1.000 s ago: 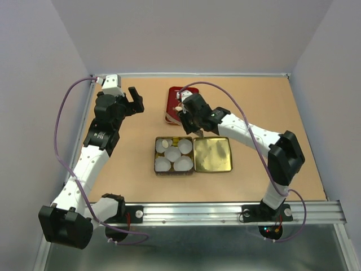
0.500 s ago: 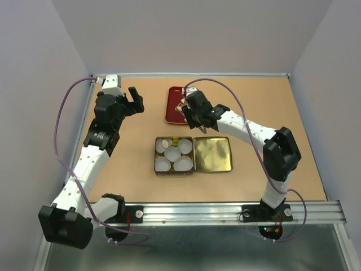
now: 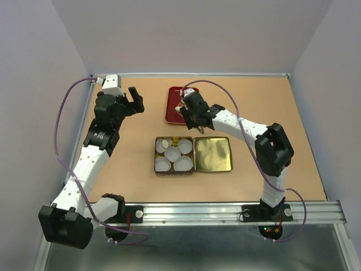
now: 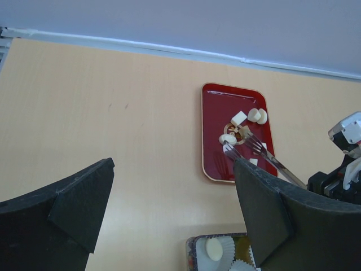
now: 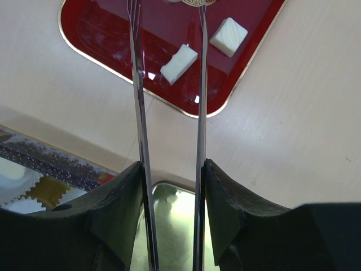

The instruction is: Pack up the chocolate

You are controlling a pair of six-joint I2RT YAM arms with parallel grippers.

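Small cream-white chocolate pieces (image 4: 238, 118) lie on a red tray (image 3: 172, 113), several of them, blocky (image 5: 179, 64) and round (image 4: 228, 139). My right gripper (image 3: 190, 114) is shut on long metal tweezers (image 5: 139, 101), whose two arms reach out over the tray (image 5: 101, 34). The tips stand open around a round piece at the top edge of the right wrist view. One pale round piece (image 4: 214, 249) lies in a paper cup in the open tin (image 3: 156, 164). My left gripper (image 3: 133, 100) is open and empty, left of the tray.
The tin holds several white fluted paper cups (image 3: 181, 164). Its gold lid (image 3: 212, 153) lies open to the right, below my right gripper. Grey walls close in the table at the back and sides.
My right gripper has shifted a little down and sideways with the tweezers, still over the red tray. The left arm has not moved.
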